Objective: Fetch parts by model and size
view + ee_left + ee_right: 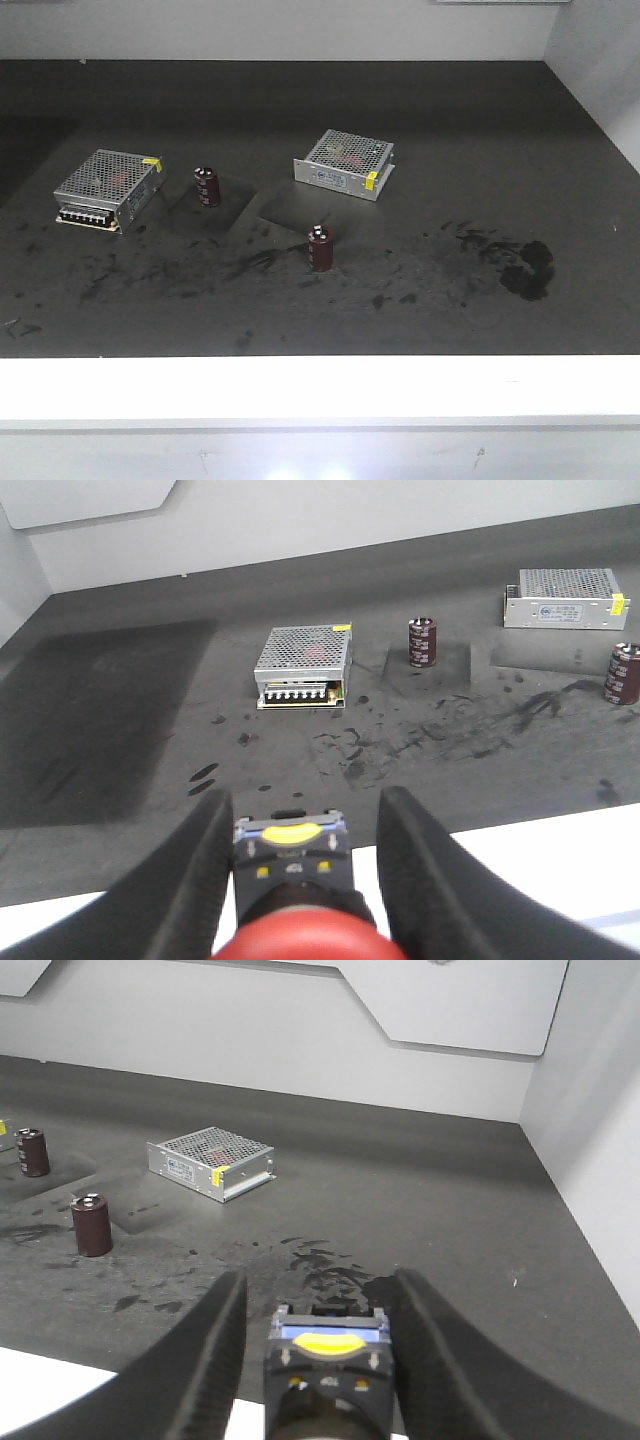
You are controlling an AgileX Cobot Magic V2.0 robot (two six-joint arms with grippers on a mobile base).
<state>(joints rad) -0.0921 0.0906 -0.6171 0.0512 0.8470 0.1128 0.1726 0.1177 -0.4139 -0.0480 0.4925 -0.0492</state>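
In the left wrist view my left gripper (305, 800) holds the red-capped push-button switch (310, 932) between its fingers. The switch's dark base and blue-grey contact block (290, 845) point forward, over the table's white front edge. In the right wrist view my right gripper (322, 1282) holds a second switch (328, 1360) by its dark base and blue-grey block. That block rests against the right finger, and its cap is below the frame, so I cannot see its colour. Neither gripper nor switch shows in the exterior view.
Two silver mesh-topped boxes (108, 188) (345, 165) and two dark maroon capacitors (207, 186) (320, 247) stand on the dark table. A black stain (530, 268) lies at the right. A white ledge (320, 385) runs along the front. A wall rises at the right.
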